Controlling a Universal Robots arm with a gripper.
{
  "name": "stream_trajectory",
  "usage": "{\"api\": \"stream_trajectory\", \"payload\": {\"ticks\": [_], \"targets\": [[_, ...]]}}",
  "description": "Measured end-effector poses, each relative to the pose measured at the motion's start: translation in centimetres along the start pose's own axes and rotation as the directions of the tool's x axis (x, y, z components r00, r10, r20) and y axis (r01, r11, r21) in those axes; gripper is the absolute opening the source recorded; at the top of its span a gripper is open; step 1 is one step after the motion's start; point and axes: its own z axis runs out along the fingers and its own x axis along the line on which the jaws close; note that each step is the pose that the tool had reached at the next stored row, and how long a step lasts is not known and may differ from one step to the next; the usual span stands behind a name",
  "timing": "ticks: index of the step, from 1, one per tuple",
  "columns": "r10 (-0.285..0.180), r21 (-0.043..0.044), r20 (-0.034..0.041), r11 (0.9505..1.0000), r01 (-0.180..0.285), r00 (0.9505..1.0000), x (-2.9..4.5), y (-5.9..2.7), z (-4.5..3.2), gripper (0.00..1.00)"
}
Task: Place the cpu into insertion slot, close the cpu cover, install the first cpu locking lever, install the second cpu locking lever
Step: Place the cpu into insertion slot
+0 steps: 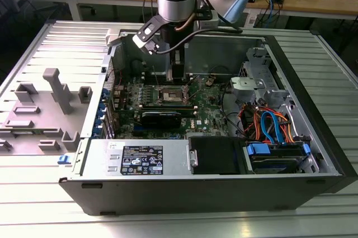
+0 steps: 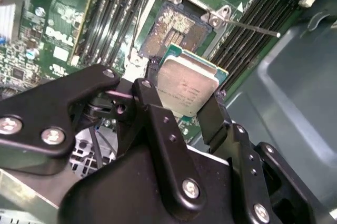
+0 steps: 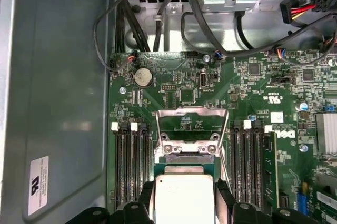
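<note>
My gripper (image 2: 182,92) is shut on the cpu (image 2: 185,85), a small square chip with a silver-grey top on a green edge, held by two opposite sides between black fingers (image 2: 151,103). It hangs just above the motherboard, close beside the insertion slot (image 2: 176,30), whose contact field lies bare. In the first wrist view the cpu (image 3: 184,197) sits between the fingertips, with the raised cpu cover (image 3: 190,129) just beyond it. In the exterior view the gripper (image 1: 177,79) hangs over the insertion slot (image 1: 172,95) inside the open computer case. A thin locking lever (image 2: 255,27) sticks out beside the socket.
Black memory strips (image 3: 126,169) flank the socket on both sides. A long black card (image 1: 161,118) lies nearer the case front. Cables and a drive cage (image 1: 263,87) fill the exterior view's right. The case wall (image 3: 58,98) stands close beside the board. Grey fixtures (image 1: 59,90) sit outside the case.
</note>
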Motion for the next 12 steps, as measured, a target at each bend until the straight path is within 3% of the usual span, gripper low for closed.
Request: {"api": "stream_trajectory", "payload": {"ticks": [6,12], "targets": [[0.000,-0.0029,0.0001,1.0000,0.000,1.0000,0.01,-0.22,1.27,0.54],[0.000,-0.0029,0.0002,1.0000,0.000,1.0000,0.00,-0.23,1.34,0.54]]}}
